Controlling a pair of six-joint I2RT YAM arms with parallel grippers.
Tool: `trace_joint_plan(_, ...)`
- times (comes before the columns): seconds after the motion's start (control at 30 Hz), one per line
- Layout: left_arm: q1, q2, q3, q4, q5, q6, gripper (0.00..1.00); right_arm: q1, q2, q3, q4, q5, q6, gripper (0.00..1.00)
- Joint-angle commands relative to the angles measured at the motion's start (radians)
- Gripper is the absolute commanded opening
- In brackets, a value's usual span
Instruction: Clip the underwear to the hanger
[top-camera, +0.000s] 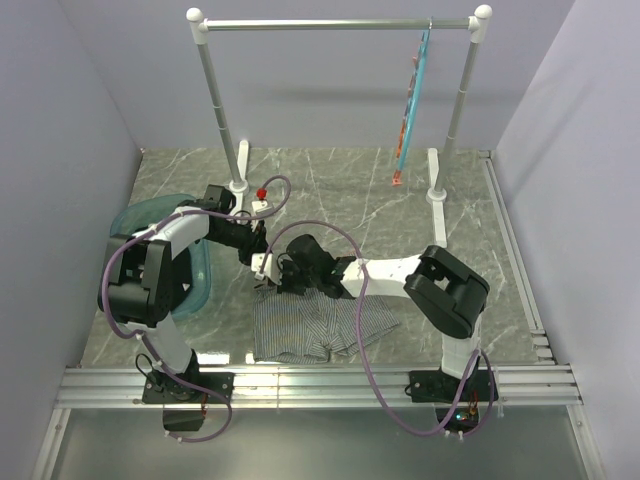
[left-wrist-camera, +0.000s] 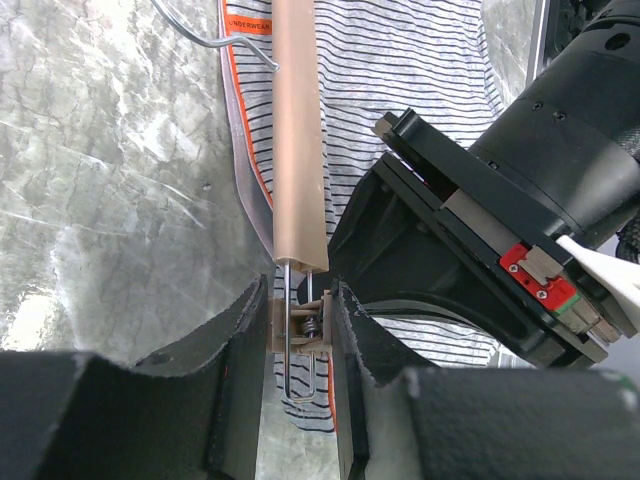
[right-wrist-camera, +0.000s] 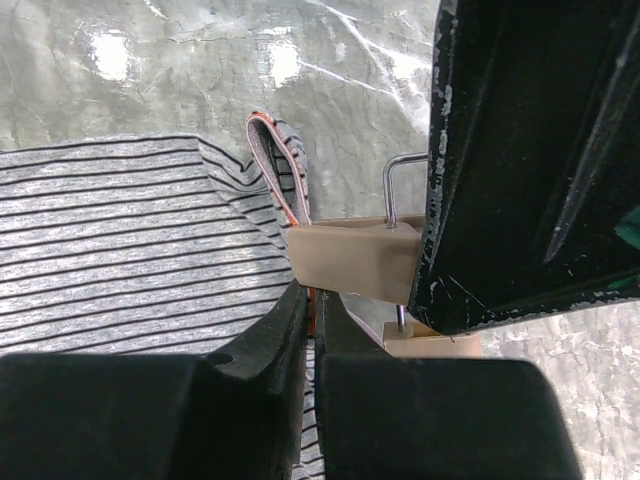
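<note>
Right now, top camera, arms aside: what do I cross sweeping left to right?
teal bin → rack's left post → striped underwear → teal-blue hanger with orange clips, hanging from the rail → rack's right post

Before me, at the back of the grey marbled tabletop (top-camera: 340, 185), stands a clothes rack (top-camera: 222, 110). A slim teal hanger (top-camera: 410, 105) with orange clips (top-camera: 397, 181) dangles near the right end of its silver rail (top-camera: 340, 23), and a translucent teal tub (top-camera: 150, 208) sits to my left.
</note>
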Motion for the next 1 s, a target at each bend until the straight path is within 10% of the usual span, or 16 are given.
trace_joint_plan(0.0,-0.010,-0.014,0.000,0.004,0.007,-0.014,0.07,-0.012,-0.046,0.012,0.056,-0.019,0.025,0.00)
trace_joint_plan(0.33,-0.010,-0.008,0.019,0.041,-0.026,-0.085,0.44,-0.012,-0.062,-0.013,0.084,-0.012,0.017,0.00)
trace_joint_plan(0.97,0.018,-0.018,0.094,0.066,-0.081,-0.214,0.68,-0.012,-0.088,-0.057,0.119,-0.012,0.001,0.00)
